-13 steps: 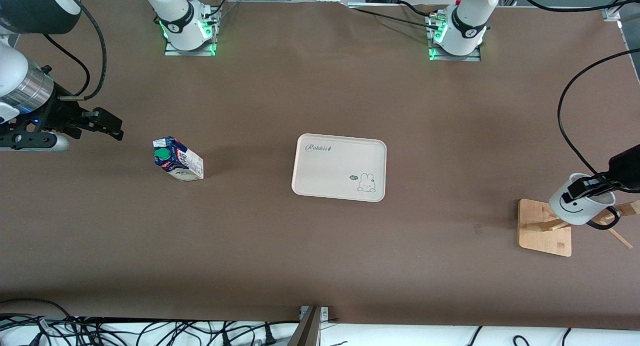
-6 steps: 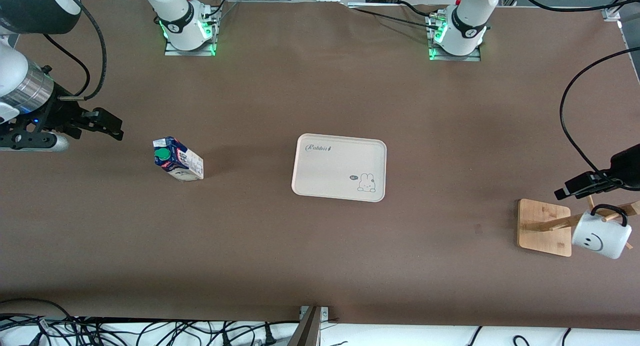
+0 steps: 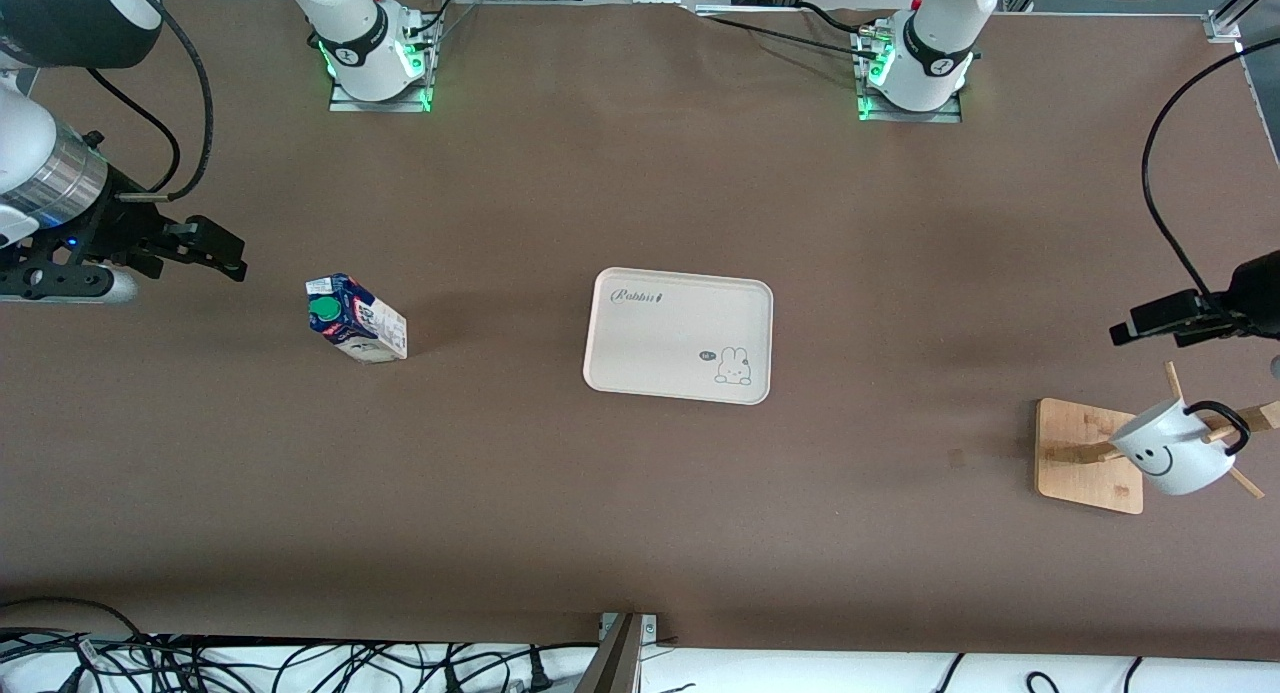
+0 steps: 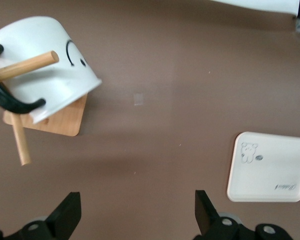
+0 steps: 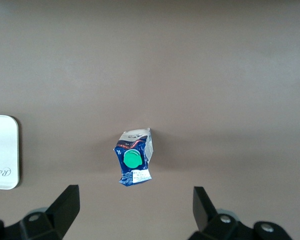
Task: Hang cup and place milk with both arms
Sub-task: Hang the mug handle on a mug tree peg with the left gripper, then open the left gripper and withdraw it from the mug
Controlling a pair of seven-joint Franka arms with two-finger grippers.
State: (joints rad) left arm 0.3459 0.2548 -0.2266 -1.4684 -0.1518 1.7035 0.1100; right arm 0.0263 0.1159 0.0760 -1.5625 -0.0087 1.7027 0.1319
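The white cup (image 3: 1172, 455) with a black smiley hangs by its black loop handle on a peg of the wooden rack (image 3: 1090, 456) at the left arm's end of the table; it also shows in the left wrist view (image 4: 44, 65). My left gripper (image 3: 1150, 325) is open and empty, up in the air beside the rack, apart from the cup. The milk (image 3: 355, 318) stands upright on the table toward the right arm's end, blue top with green cap; it shows in the right wrist view (image 5: 134, 158). My right gripper (image 3: 215, 245) is open and empty, beside the milk.
A white tray (image 3: 680, 334) with a rabbit drawing lies at the table's middle, also in the left wrist view (image 4: 270, 167) and at the edge of the right wrist view (image 5: 2, 150). Black cables hang by both arms. Cables lie along the table's near edge.
The left gripper let go of the cup, which now hangs and swings on the rack peg. The left gripper moved up and away from the rack. The right arm has not moved.
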